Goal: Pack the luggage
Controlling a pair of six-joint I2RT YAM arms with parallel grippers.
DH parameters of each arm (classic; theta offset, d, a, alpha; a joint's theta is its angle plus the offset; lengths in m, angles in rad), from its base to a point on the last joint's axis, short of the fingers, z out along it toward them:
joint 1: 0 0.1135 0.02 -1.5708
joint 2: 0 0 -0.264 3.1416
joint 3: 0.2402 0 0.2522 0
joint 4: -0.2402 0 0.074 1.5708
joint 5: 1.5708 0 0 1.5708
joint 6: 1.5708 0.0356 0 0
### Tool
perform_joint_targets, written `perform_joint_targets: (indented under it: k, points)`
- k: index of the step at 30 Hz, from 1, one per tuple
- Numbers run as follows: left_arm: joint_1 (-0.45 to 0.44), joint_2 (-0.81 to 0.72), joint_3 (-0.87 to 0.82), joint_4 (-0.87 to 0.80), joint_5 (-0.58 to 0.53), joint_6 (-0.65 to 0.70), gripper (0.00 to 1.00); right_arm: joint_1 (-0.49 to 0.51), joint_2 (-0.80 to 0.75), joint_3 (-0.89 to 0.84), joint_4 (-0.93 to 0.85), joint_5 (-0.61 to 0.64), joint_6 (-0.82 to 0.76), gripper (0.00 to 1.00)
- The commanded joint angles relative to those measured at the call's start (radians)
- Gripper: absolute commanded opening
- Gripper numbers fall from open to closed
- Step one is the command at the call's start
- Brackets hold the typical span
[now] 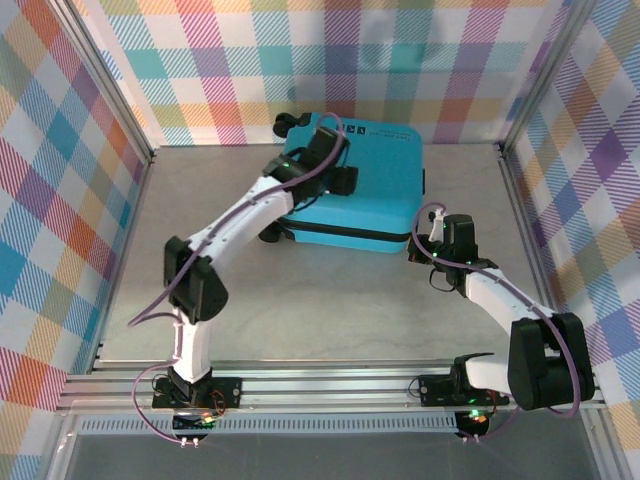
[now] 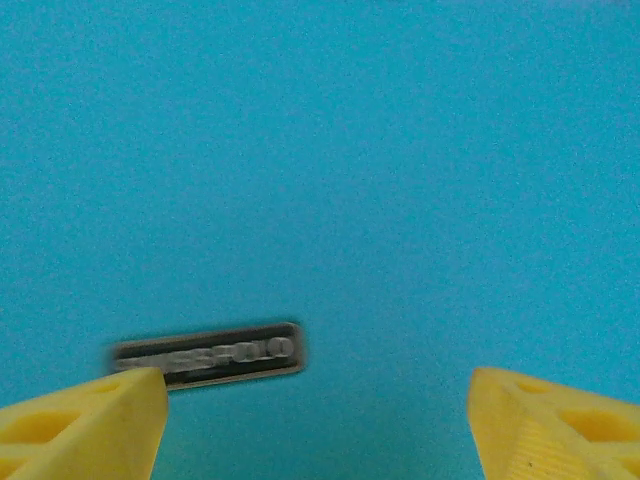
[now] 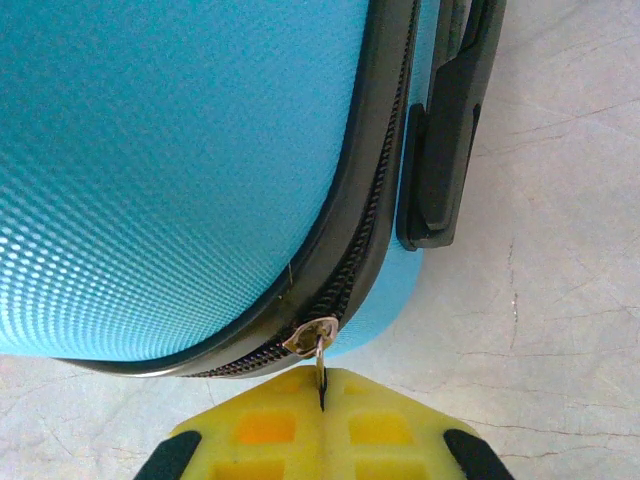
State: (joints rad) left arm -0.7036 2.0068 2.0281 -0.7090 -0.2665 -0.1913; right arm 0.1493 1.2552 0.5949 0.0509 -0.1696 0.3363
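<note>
Turquoise shell lying flat: the luggage (image 1: 355, 190) sits closed at the far middle of the surface (image 1: 300, 320). Your left fingers (image 2: 85, 420) are spread wide over its lid, near the name badge (image 2: 205, 355), holding nothing. These views do not show whether they actually touch the shell. Your right fingers (image 3: 290, 425) are pinched tight on the thin metal zipper pull (image 3: 319, 365) at the near right corner, just where the zipper track (image 3: 370, 230) bends. That bend is the risk — drag at the wrong angle and the pull may slip out of your grip, or the slider may jam. Without weight on the lid, the case could slide along with the tug — or the seam could gape.
</note>
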Motion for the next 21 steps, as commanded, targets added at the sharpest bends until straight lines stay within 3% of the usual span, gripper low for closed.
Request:
perform_joint_targets:
  k: [1, 6, 14, 21]
  points:
    - [-0.040, 0.018, 0.077, 0.004, -0.004, 0.047, 0.78, -0.012, -0.044, -0.010, 0.067, -0.031, 0.011, 0.00]
    - [-0.066, 0.073, 0.135, 0.069, 0.101, 0.051, 0.80, -0.011, -0.057, -0.027, 0.078, -0.041, 0.018, 0.00]
    - [-0.116, 0.306, 0.446, 0.095, 0.338, 0.098, 0.84, -0.009, -0.112, -0.042, 0.077, -0.084, 0.025, 0.00]
    - [-0.133, 0.345, 0.455, 0.252, 0.501, 0.057, 0.86, 0.039, -0.204, -0.088, 0.072, -0.111, 0.037, 0.00]
